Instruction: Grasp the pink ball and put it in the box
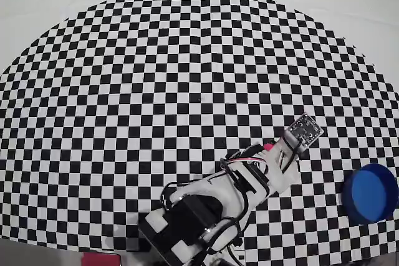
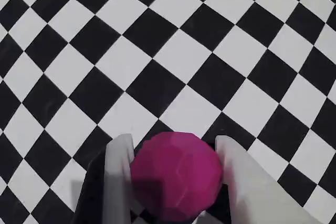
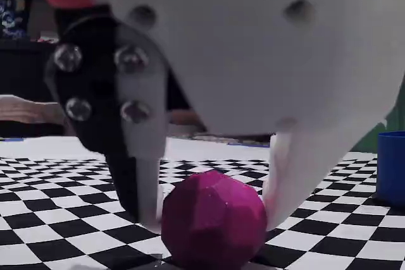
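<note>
Gripper (image 2: 173, 145) is sitting low on the checkered mat (image 2: 173, 51), jaws part open w/ the pink ball (image 2: 176, 176) between them. In the wrist view the fingers (image 2: 119, 169) are flanking the ball on both sides, very close; firm contact can't be confirmed, so no clear grip. In the fixed view the ball (image 3: 214, 218) is resting on the mat, finger tips reaching down to approx its mid-height. In the overhead view only a sliver of pink (image 1: 267, 146) is showing by the gripper (image 1: 274, 154), near-right part of the mat (image 1: 187, 60). The box (image 1: 370, 193) is standing well apart to the right, at the mat's right edge. Left and far squares are lying open.
</note>
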Robot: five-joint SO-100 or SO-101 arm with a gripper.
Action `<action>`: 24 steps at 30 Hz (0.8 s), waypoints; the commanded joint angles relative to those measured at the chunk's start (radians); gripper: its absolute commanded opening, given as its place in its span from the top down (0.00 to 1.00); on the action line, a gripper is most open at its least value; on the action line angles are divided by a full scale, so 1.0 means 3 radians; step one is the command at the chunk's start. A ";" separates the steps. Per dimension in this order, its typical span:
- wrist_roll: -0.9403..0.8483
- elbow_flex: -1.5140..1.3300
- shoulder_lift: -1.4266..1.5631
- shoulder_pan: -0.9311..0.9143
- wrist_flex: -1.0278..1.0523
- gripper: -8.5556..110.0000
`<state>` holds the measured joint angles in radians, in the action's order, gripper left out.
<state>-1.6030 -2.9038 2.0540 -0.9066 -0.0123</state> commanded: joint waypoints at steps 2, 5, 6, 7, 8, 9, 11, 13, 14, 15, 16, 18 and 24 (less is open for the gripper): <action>-0.0026 0.0046 0.0010 0.0000 -0.0056 0.93; -0.0026 0.0046 0.0051 -0.0010 -0.0056 0.93; -0.0026 0.0041 0.0077 -0.0015 -0.0056 0.93; -0.0026 0.0041 0.0107 -0.0020 -0.0056 0.93; -0.0026 0.0041 0.0138 -0.0026 -0.0056 0.93; -0.0026 0.0041 0.0164 -0.0026 -0.0056 0.93; -0.0026 0.0036 0.0215 -0.0026 -0.0051 0.93; -0.0026 0.0036 0.0261 -0.0026 -0.0041 0.93; -0.0026 0.0036 0.0286 -0.0026 -0.0041 0.93; -0.0026 0.0031 0.0312 -0.0026 -0.0036 0.93; -0.0026 0.0020 0.0337 -0.0026 -0.0036 0.93; -0.0026 0.0010 0.0394 -0.0026 -0.0026 0.93; -0.0026 -0.0041 0.0588 -0.0031 0.0005 0.93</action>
<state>-1.6030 -2.9192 2.1813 -0.9066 -0.0138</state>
